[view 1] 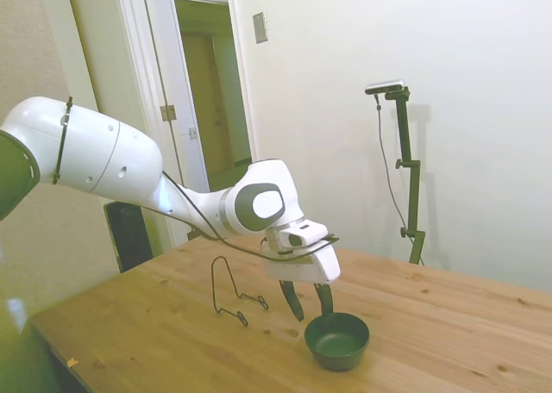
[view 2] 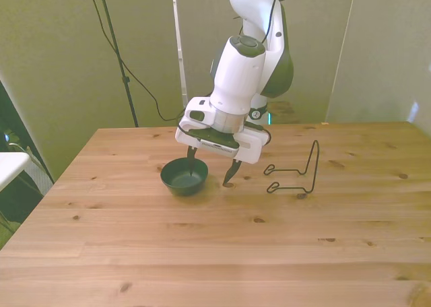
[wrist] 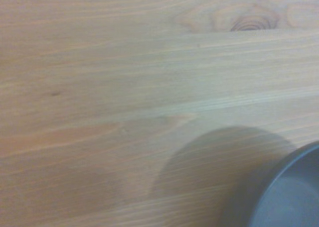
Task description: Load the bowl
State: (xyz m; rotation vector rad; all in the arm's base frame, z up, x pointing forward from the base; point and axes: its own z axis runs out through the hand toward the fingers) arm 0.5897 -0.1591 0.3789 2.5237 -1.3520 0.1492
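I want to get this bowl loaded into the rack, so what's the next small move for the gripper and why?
Probably close the gripper on the bowl's rim. In the front view it is open, with one finger inside the bowl and the other outside, nearer the wire rack, so the rim seems to sit between them. The bowl rests upright on the table, apart from the rack, not yet lifted.

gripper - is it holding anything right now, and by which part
Nothing is held yet. The gripper is open and straddles the rim of the small round dark green bowl: one finger inside, the other outside. The bowl sits on the wooden table.
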